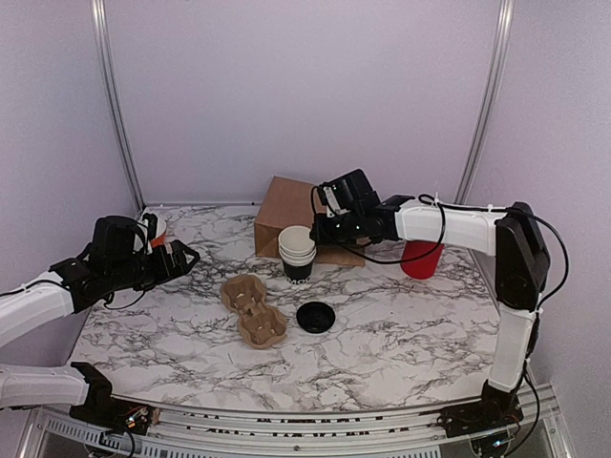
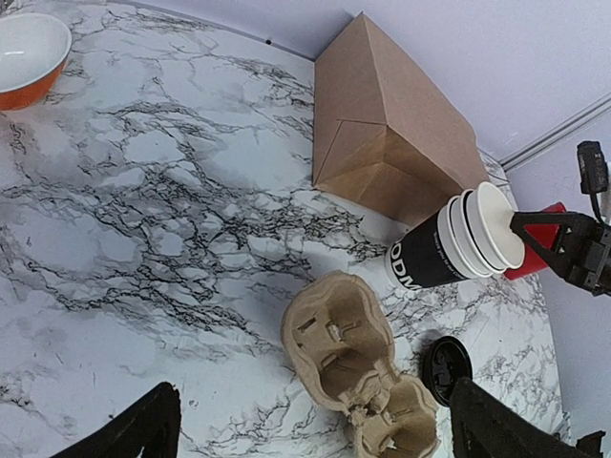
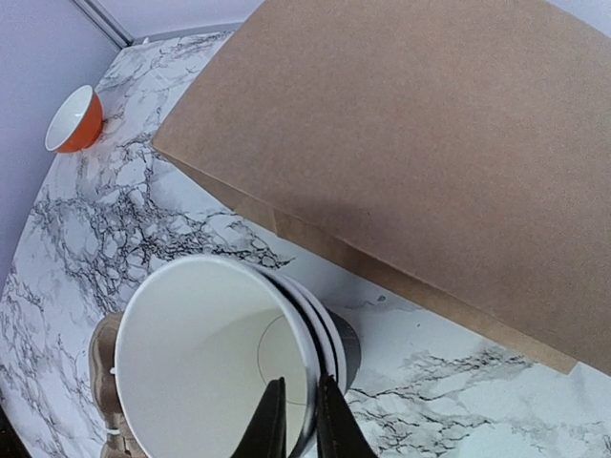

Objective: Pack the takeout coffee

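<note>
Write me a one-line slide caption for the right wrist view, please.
Right gripper pinching the rim of the top nested cup, beside a brown paper bag on the marble table.

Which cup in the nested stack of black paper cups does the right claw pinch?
The topmost black paper cup: the right claw straddles its white rim, while the other cups sit nested beneath it.
</note>
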